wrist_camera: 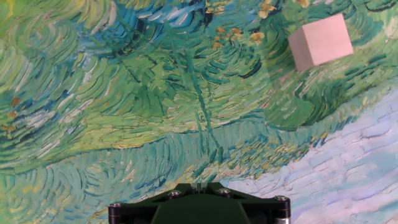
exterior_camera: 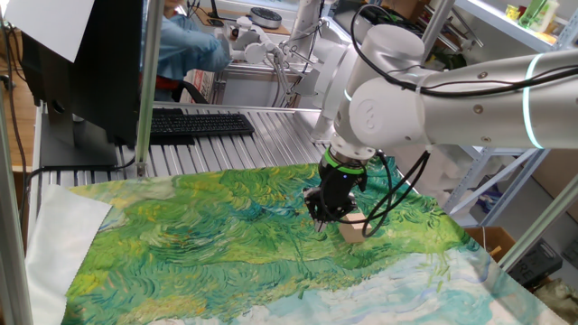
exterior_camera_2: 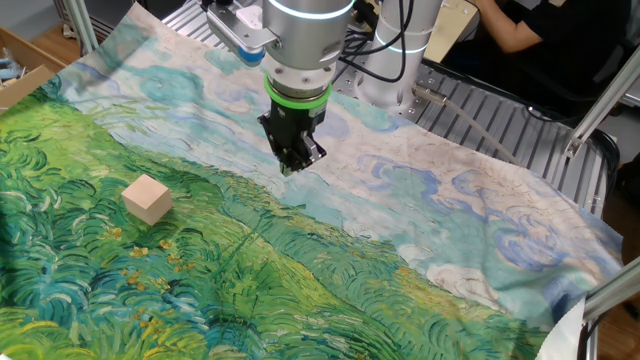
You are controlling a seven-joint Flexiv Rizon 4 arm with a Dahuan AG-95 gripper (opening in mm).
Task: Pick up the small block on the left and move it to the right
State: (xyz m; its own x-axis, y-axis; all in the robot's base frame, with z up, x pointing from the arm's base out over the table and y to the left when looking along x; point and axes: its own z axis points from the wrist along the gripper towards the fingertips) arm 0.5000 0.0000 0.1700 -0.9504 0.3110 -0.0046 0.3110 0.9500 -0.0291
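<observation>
The small block (exterior_camera_2: 147, 197) is a plain tan wooden cube lying on the painted cloth (exterior_camera_2: 330, 270). It also shows in the hand view (wrist_camera: 320, 41) at the upper right, and partly behind the hand in one fixed view (exterior_camera: 350, 233). My gripper (exterior_camera_2: 295, 160) hangs well above the cloth, well apart from the block. In the hand view the gripper (wrist_camera: 198, 185) has its fingers pressed together with nothing between them. It also shows in one fixed view (exterior_camera: 321, 221).
The cloth covers a ribbed metal table (exterior_camera: 235, 149). A black keyboard (exterior_camera: 199, 124) and a monitor (exterior_camera: 81, 63) stand at the back. A person (exterior_camera: 185, 50) sits behind the table. A cardboard box (exterior_camera_2: 25, 60) stands beside the cloth's edge.
</observation>
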